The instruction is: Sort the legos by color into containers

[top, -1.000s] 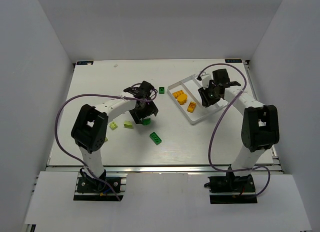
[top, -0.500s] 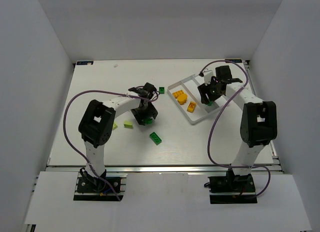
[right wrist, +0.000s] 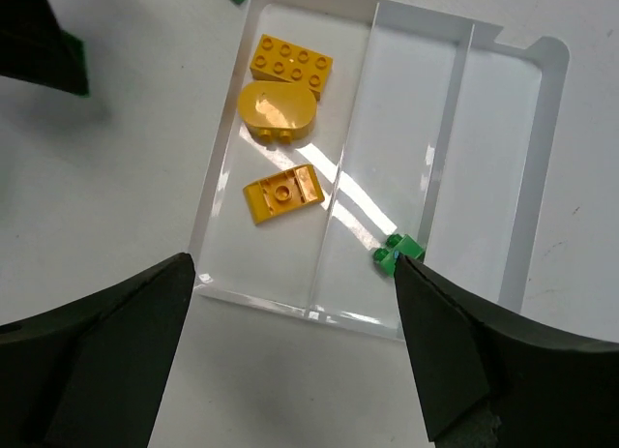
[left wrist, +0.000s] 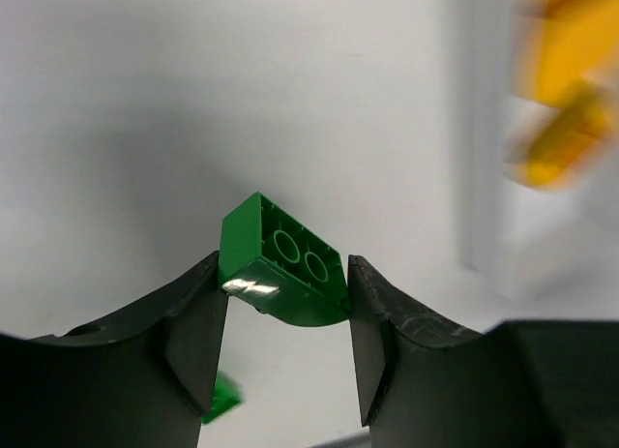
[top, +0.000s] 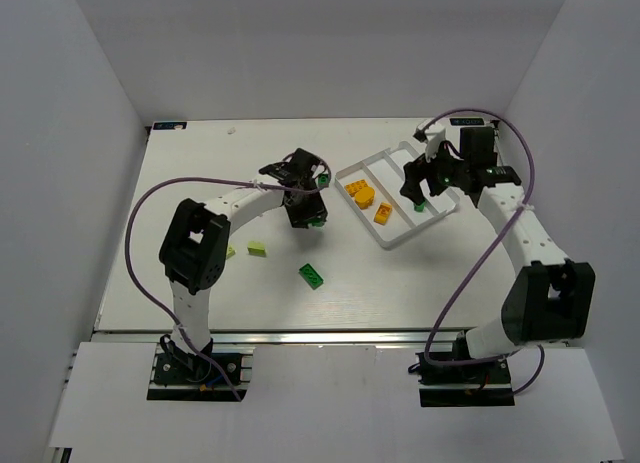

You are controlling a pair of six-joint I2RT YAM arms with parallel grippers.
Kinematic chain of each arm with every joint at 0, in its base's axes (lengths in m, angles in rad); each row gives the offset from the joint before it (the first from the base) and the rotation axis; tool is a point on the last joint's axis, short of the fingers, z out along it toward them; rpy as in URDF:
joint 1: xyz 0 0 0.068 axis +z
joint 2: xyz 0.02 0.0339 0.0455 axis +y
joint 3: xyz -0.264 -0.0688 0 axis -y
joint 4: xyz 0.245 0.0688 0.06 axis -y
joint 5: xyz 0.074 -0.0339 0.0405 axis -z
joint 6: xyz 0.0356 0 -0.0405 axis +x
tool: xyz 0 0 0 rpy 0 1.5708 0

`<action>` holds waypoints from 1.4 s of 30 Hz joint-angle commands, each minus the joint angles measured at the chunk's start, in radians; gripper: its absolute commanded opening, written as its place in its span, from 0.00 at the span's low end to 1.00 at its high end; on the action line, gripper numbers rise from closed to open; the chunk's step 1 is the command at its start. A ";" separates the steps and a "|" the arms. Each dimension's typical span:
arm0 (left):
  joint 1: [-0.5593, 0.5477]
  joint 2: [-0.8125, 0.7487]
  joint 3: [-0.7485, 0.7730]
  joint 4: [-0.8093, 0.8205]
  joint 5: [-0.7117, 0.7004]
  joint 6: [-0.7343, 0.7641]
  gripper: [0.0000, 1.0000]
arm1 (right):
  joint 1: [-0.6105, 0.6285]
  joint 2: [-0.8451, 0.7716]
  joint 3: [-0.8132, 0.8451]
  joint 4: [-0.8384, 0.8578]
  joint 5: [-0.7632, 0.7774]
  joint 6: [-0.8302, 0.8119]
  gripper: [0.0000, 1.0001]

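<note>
A dark green lego sits pinched between my left gripper's two fingers, which touch its sides. In the top view that left gripper hovers left of the white tray. My right gripper stands wide open above the tray's near end, nothing between its fingers. Three orange legos lie in the left container. One small green lego lies in the middle container against its right divider. The right container holds nothing.
On the table lie a green lego, two pale yellow-green ones, and another green one beside the left gripper. White walls enclose the table; purple cables loop off both arms.
The left gripper closed on a green lego and carried it up and right toward the tray. The right gripper opened, left its green lego in the middle container and drew back.
</note>
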 commanded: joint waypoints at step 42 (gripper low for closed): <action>-0.076 0.542 0.807 0.637 0.449 0.032 0.78 | -0.077 -0.216 -0.197 0.021 -0.333 -0.087 0.89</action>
